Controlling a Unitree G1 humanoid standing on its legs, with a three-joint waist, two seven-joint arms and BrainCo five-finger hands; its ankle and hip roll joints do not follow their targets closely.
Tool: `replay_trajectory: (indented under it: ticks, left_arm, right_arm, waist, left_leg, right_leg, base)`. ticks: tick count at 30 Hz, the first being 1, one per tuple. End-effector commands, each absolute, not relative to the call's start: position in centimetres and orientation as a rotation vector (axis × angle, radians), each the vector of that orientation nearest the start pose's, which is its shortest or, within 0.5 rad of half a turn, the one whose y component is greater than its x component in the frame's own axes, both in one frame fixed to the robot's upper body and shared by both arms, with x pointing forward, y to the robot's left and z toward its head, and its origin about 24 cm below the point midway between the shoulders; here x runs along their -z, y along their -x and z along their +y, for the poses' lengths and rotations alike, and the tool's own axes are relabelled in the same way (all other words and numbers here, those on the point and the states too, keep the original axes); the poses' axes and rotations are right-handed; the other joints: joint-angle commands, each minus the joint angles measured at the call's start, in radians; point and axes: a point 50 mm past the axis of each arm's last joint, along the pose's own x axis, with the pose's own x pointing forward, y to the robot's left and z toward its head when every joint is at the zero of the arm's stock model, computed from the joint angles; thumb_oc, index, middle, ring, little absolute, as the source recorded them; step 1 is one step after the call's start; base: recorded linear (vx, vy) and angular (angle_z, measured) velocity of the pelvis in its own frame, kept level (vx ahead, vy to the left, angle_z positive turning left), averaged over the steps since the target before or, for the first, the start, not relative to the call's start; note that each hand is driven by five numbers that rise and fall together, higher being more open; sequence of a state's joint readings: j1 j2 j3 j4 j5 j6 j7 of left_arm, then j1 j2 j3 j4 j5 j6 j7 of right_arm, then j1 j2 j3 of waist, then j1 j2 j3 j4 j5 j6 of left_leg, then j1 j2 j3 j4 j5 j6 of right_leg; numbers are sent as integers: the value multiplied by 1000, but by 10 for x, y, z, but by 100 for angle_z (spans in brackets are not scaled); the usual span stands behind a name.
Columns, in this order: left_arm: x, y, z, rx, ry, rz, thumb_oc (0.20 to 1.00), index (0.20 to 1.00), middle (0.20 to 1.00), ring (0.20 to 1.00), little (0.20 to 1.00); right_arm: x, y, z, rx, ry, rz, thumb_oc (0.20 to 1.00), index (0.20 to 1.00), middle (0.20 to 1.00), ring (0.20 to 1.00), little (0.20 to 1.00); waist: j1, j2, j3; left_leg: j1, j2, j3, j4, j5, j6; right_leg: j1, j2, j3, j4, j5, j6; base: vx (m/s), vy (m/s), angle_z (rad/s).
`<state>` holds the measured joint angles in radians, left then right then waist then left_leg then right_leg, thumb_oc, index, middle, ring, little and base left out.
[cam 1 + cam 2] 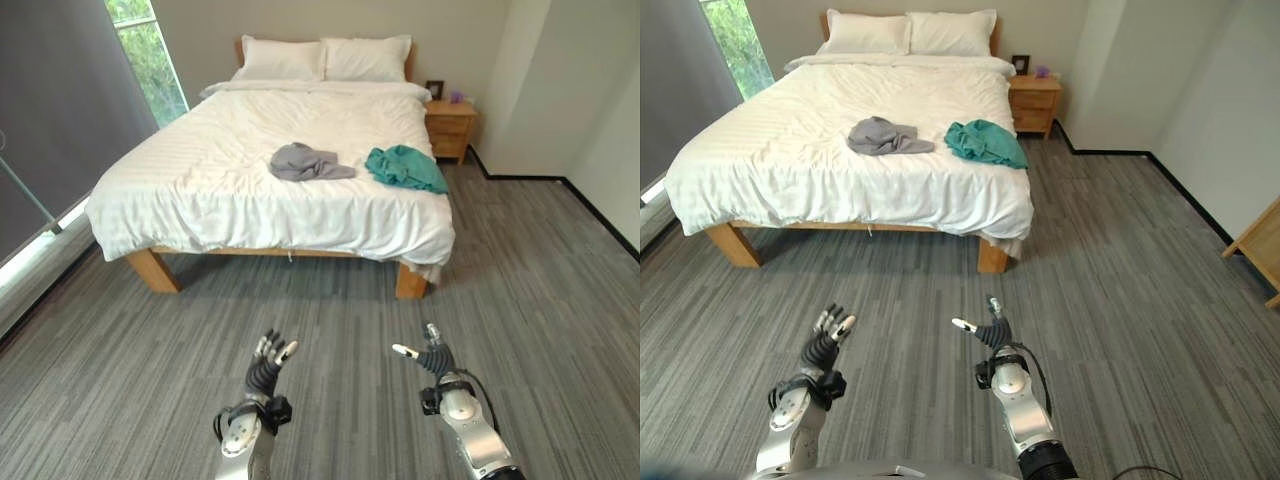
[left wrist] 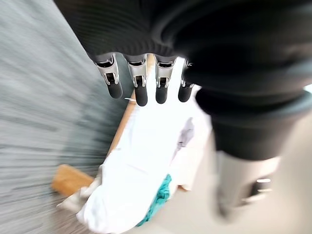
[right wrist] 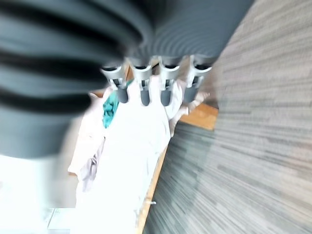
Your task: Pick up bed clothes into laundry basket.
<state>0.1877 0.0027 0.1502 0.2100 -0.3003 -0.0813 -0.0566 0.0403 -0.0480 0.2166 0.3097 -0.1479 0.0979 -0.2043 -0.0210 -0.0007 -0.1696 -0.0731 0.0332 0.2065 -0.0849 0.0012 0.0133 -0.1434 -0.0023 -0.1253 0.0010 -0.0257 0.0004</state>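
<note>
**Two garments on the bed, both hands empty and well short of them**

Two pieces of clothing lie on the wide wooden-framed bed with white striped bedding (image 1: 230,170), which stands well ahead of both hands across a stretch of grey wood-grain plank floor (image 1: 520,270). Nothing has been gathered so far, judging by how things lie, and no laundry basket can be made out.

Farther ahead than the bed, beyond the right hand, stands a small wooden bedside table (image 1: 449,126) against the wall; two white pillows (image 1: 325,58) sit at the head of the bed, farthest from the hands.

On the bedding, ahead of the right hand and nearest the bed's corner, is the crumpled teal cloth garment (image 1: 404,166), bunched in thick folds. Just beside it, more nearly ahead of the left hand, lies the flat, rumpled grey cloth garment (image 1: 306,162), spread thinner, with a limp edge trailing. Both look soft and easy to bunch up.

The left hand (image 1: 268,368) hangs low over the floor, fingers straight and relaxed, holding nothing. The right hand (image 1: 433,358) is likewise released, fingers extended, thumb out to the side. Both seem held forward and ready, probably because the robot is too far off to reach; closing in on the bed looks like the next need.
</note>
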Motion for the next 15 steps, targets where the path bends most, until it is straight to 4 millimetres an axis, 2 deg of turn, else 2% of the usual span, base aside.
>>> replay_trajectory:
  ticks: [1, 4, 5, 6, 7, 8, 9, 11, 12, 13, 14, 15]
  left_arm:
    - [-1, -210, 209, -203, 200, 33, 1000, 1000, 1000, 1000, 1000]
    - [-6, -208, 207, -201, 187, 8, 1000, 1000, 1000, 1000, 1000]
    - [-10, -209, 203, -178, 190, 4, 1000, 1000, 1000, 1000, 1000]
    - [-10, -209, 203, -178, 191, 4, 1000, 1000, 1000, 1000, 1000]
    - [-14, -212, 197, -141, 190, 6, 1000, 1000, 1000, 1000, 1000]
    - [-10, -213, 195, -128, 181, 35, 1000, 1000, 1000, 1000, 1000]
    - [-9, -216, 191, -116, 175, 48, 1000, 1000, 1000, 1000, 1000]
    - [1, -217, 182, -93, 207, 100, 1000, 1000, 1000, 1000, 1000]
    - [1, -217, 182, -92, 207, 101, 1000, 1000, 1000, 1000, 1000]
    - [4, -216, 178, -75, 203, 120, 1000, 1000, 1000, 1000, 1000]
    - [4, -216, 178, -75, 203, 121, 1000, 1000, 1000, 1000, 1000]
    - [9, -218, 172, -52, 212, 152, 1000, 1000, 1000, 1000, 1000]
  right_arm:
    - [27, -233, -123, -13, 239, 290, 1000, 1000, 1000, 1000, 1000]
    - [30, -233, -122, -9, 252, 296, 1000, 1000, 1000, 1000, 1000]
    - [28, -235, -120, -5, 250, 290, 1000, 1000, 1000, 1000, 1000]
    - [28, -235, -120, -5, 250, 289, 1000, 1000, 1000, 1000, 1000]
    - [23, -238, -119, -3, 250, 264, 1000, 1000, 1000, 1000, 1000]
    - [21, -241, -118, 1, 252, 253, 1000, 1000, 1000, 1000, 1000]
    - [19, -243, -118, 9, 251, 243, 1000, 1000, 1000, 1000, 1000]
    - [13, -245, -117, 15, 233, 218, 1000, 1000, 1000, 1000, 1000]
    - [13, -244, -117, 15, 233, 220, 1000, 1000, 1000, 1000, 1000]
    - [7, -243, -119, 19, 229, 196, 1000, 1000, 1000, 1000, 1000]
    - [7, -243, -119, 19, 229, 197, 1000, 1000, 1000, 1000, 1000]
    - [7, -240, -120, 11, 243, 194, 1000, 1000, 1000, 1000, 1000]
  waist:
    - [5, -32, 1]
    - [11, -39, 4]
    - [18, -40, 22]
    - [18, -40, 23]
    - [20, -24, 48]
    - [22, -18, 51]
    - [25, -17, 43]
    - [16, -29, 37]
    - [15, -26, 35]
    - [0, -36, 35]
    - [-1, -33, 35]
    - [-27, -43, 36]
  left_leg:
    - [13, 28, -7, -2, 37, -65]
    - [9, 17, -24, -2, 32, -48]
    - [4, 13, -34, -2, 27, -30]
    - [4, 13, -33, -2, 27, -29]
    - [-4, 23, -39, -2, 30, -30]
    - [-18, 27, -35, -2, 32, -36]
    - [-38, 30, -31, -2, 30, -40]
    - [-37, 28, -20, -2, 9, -57]
    - [-38, 31, -22, -2, 7, -58]
    - [-15, 27, -26, -2, -18, -70]
    - [-13, 29, -28, -2, -20, -71]
    - [56, 19, -47, -2, -84, -73]
  right_leg:
    - [90, -75, -7, -88, 60, 56]
    - [102, -82, -12, -88, 48, 59]
    - [104, -92, -22, -41, 40, 65]
    - [98, -93, -21, -30, 34, 65]
    - [3, -82, -12, 134, 17, 101]
    - [-67, -81, -11, 211, 11, 115]
    - [-131, -83, -11, 247, 7, 114]
    - [-177, -81, -25, 155, 44, 86]
    - [-171, -77, -28, 142, 49, 85]
    - [-190, -89, -35, 46, 116, 78]
    - [-182, -86, -38, 34, 121, 78]
    - [-223, -80, -21, -67, 194, 71]
  base:
    - [42, 17, 1]
    - [58, 20, 2]
    - [72, 25, 5]
    - [45, 70, 4]
    - [-12, 56, 4]
    - [4, 36, -23]
    - [43, -47, -16]
    - [162, -116, -3]
    - [337, -190, 6]
    - [237, -119, 10]
    - [576, -223, 22]
    - [370, -102, 29]
